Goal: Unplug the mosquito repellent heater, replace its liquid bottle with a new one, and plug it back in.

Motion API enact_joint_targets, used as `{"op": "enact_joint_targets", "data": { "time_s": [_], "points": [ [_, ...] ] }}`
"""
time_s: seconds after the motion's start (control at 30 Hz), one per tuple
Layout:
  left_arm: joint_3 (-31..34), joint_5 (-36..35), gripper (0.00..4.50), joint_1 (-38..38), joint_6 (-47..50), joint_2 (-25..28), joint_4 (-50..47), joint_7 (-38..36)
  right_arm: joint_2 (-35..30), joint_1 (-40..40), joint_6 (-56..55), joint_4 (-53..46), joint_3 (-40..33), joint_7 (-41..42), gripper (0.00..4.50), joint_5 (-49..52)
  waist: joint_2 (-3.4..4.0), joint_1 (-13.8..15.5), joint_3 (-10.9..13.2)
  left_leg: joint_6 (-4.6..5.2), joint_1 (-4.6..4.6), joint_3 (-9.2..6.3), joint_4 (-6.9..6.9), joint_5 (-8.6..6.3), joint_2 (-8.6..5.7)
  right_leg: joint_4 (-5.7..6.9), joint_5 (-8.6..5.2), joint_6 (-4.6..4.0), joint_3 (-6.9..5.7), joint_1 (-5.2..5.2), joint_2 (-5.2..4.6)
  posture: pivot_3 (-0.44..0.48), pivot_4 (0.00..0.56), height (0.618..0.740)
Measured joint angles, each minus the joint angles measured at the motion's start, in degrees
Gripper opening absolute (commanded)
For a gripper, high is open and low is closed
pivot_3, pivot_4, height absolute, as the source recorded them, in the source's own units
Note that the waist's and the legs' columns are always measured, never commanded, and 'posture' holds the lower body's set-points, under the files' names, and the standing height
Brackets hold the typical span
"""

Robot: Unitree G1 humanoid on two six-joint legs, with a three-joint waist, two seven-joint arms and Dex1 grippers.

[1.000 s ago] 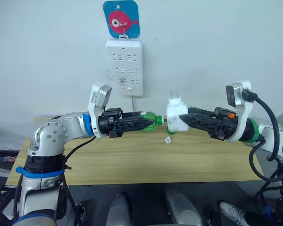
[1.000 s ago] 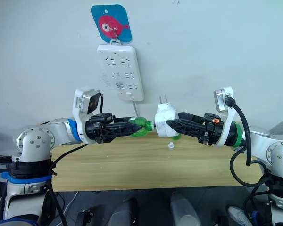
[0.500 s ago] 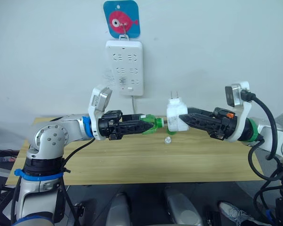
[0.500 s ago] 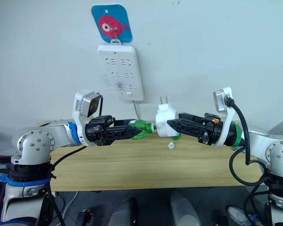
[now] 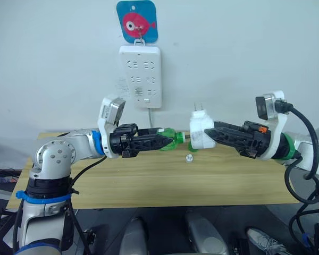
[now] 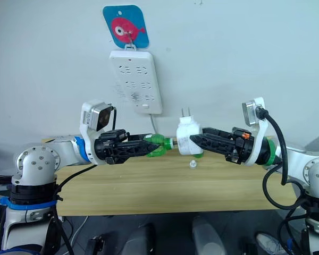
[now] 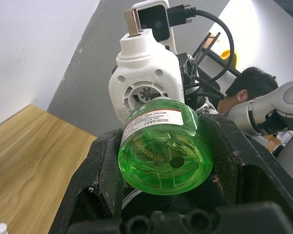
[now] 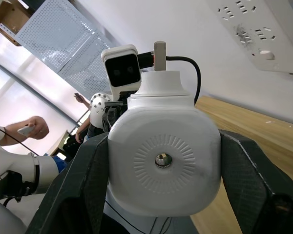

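Observation:
My left gripper (image 5: 166, 141) is shut on a small translucent green liquid bottle (image 5: 173, 137), held level above the table with its neck toward the right. My right gripper (image 5: 211, 134) is shut on the white mosquito repellent heater (image 5: 201, 132), whose plug prongs point up. The bottle's neck nearly touches the heater's side. In the left wrist view the bottle (image 7: 163, 146) sits between my fingers, lined up with the heater's round socket (image 7: 145, 92). The right wrist view shows the heater's back (image 8: 163, 156) between my fingers. A tiny clear cap (image 5: 189, 157) lies on the table below the heater.
A white multi-socket power strip (image 5: 141, 75) hangs on the wall under a blue fish hook (image 5: 136, 21), above and left of the heater. The wooden table (image 5: 149, 183) runs beneath both arms. A person (image 7: 249, 87) is behind the robot, a hand (image 8: 31, 127) showing.
The heater and right gripper have hardly moved. The left arm has barely moved, and both grips are unchanged.

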Motion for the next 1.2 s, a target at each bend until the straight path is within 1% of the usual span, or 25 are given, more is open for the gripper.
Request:
{"op": "enact_joint_targets", "data": {
  "time_s": [0.27, 0.7, 0.9, 1.2],
  "points": [
    [0.0, -0.6, 2.32, -0.8, 0.0, 0.0, 1.8, -0.1, -0.2, 0.0, -0.1, 0.0, 0.1, -1.4, 2.88, 2.1, 0.0, 0.0, 0.0, 0.0, 0.0, 0.0, 0.0, 0.0, 0.0, 0.0, -0.01, 0.01, 0.0, 0.0, 0.0, -0.188, 0.183, 0.74],
    [-0.2, -0.5, 2.32, -0.8, -0.2, -0.2, 1.7, -0.3, -0.3, -0.6, -0.2, 0.0, 0.4, -2.6, 2.88, 2.3, 0.0, 0.0, 0.0, 0.0, 0.0, 0.0, 0.0, 0.0, 0.0, 0.0, -0.01, 0.02, 0.0, 0.0, 0.0, -0.188, 0.183, 0.74],
    [-1.0, 1.6, 2.32, -0.8, -2.1, -0.2, 1.7, -1.5, -0.3, -0.6, -0.3, 0.0, 0.5, -2.9, 2.88, 3.4, 0.0, 0.0, 0.0, 0.0, 0.0, 0.0, 0.0, 0.0, 0.0, 0.0, -0.01, 0.02, 0.0, 0.0, 0.0, -0.188, 0.185, 0.74],
    [-1.0, 1.6, 2.32, -1.5, -2.2, -0.6, 2.4, -1.4, -0.7, -0.6, -1.1, -0.1, 0.6, -4.0, 2.88, 4.7, 0.0, 0.0, 0.0, 0.0, 0.0, 0.0, 0.0, 0.0, 0.0, 0.0, -0.01, 0.02, 0.0, 0.0, 0.0, -0.188, 0.187, 0.74]
  ]
}}
